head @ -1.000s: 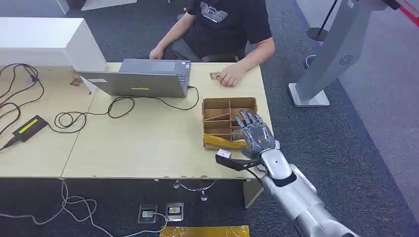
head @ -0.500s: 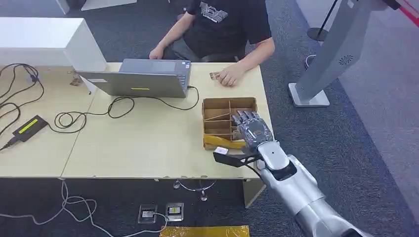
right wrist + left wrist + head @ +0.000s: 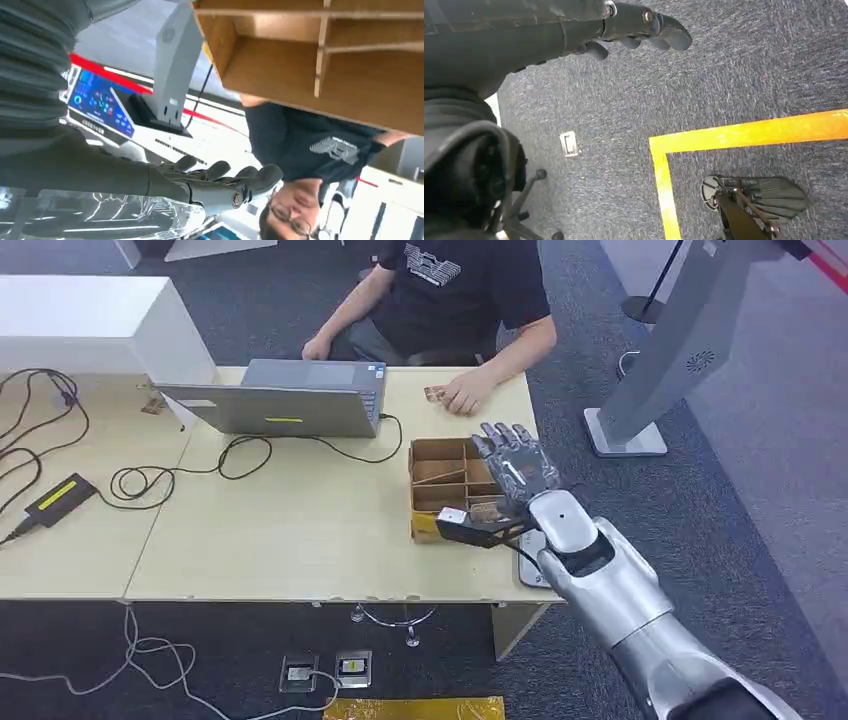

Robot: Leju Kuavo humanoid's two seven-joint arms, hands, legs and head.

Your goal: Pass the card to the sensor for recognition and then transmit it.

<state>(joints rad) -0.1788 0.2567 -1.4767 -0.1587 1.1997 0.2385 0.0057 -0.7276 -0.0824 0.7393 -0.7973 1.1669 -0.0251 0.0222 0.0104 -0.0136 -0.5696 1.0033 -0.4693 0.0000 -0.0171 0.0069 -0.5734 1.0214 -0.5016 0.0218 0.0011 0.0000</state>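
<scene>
On the far left of the pale wooden desk (image 3: 270, 530) a small black box with a yellow-green stripe (image 3: 60, 497) lies among looping black cables (image 3: 180, 478). Further right stands an open grey laptop (image 3: 275, 398), and behind it sits a person in a black T-shirt (image 3: 455, 290), one hand resting on the desk beside a small brownish card (image 3: 434, 393) near the far edge. Right of the laptop is a brown cardboard tray with dividers (image 3: 440, 472). The robot's right hand (image 3: 510, 475) hovers over this tray, fingers spread and straight, holding nothing. Whether a card lies in the tray's compartments cannot be told. Beyond the desk's right end a tall grey kiosk stand (image 3: 665, 350) rises from the dark carpet. The left hand (image 3: 634, 30) hangs over grey carpet with a yellow floor line (image 3: 724, 137), its fingers lightly curved and apart, empty.
</scene>
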